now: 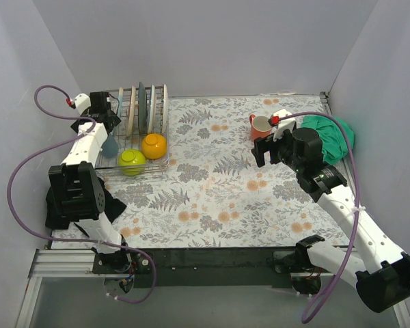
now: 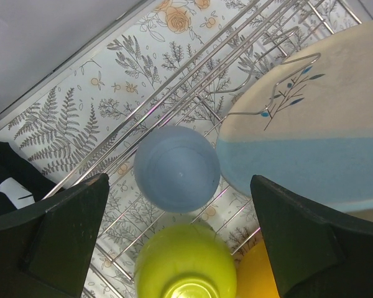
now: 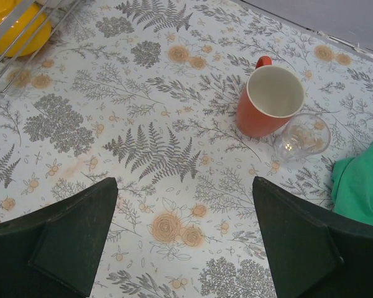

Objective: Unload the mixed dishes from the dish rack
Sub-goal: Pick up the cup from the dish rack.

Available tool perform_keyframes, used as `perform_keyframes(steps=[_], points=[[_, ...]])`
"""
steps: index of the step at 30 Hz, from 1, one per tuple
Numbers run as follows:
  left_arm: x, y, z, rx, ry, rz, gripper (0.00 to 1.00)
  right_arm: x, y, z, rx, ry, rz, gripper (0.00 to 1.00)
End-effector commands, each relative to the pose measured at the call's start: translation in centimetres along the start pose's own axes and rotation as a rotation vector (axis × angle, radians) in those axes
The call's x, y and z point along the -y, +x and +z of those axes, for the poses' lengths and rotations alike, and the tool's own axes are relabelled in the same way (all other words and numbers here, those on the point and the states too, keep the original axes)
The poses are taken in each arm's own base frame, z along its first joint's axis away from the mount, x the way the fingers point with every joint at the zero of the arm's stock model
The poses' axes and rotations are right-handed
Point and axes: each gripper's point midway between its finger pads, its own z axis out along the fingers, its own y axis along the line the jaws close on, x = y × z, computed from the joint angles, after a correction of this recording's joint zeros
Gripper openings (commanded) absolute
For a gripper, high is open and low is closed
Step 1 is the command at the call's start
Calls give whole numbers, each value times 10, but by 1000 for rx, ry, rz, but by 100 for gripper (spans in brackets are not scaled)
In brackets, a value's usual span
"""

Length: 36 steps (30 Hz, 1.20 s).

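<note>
Table (image 1: 212, 198) covered in a fern-and-flower print. At far left, standing on it: wire rack (image 1: 150, 166). At far right: orange mug (image 1: 260, 126) (mouth up), with small clear glass (image 3: 303, 135) just beside. Green cloth (image 1: 331, 137) bunched near the glass, by the right edge. Black cloth (image 1: 113, 205) at near left.

silver wire dish rack (image 1: 157, 162) at the far left, round plates (image 1: 143, 109) upright in its slots, light-blue cup (image 2: 176, 167) bottom-up inside, lime-green bowl (image 1: 132, 162) and orange-yellow bowl (image 1: 154, 145) beside it, orange mug (image 3: 268, 100) upright on the floral tabletop (image 3: 161, 155), small clear glass (image 3: 303, 135) just beside the mug
</note>
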Motion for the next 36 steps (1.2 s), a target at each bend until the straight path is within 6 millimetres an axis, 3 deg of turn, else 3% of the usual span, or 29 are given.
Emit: perform_keyframes(steps=[1,14,19,27,29,33,36], points=[[-3,-10,7,17,-50,-12,98,-5,-15,-3,66,-26,8,97],[-6,26,36,-70,-111,39,92,-7,-10,1,48,-38,8,96],[-8,28,35,-80,-110,41,80,-6,-9,3,41,-37,4,96],[-16,11,6,-39,-76,16,53,-8,-5,6,29,-49,3,95],[-22,14,0,-39,-70,4,45,-10,-4,8,23,-60,2,95],[-27,5,-24,-11,-17,-35,41,-15,-2,10,14,-91,2,95],[-28,10,-36,-23,25,-52,40,-21,-2,13,17,-126,0,95]])
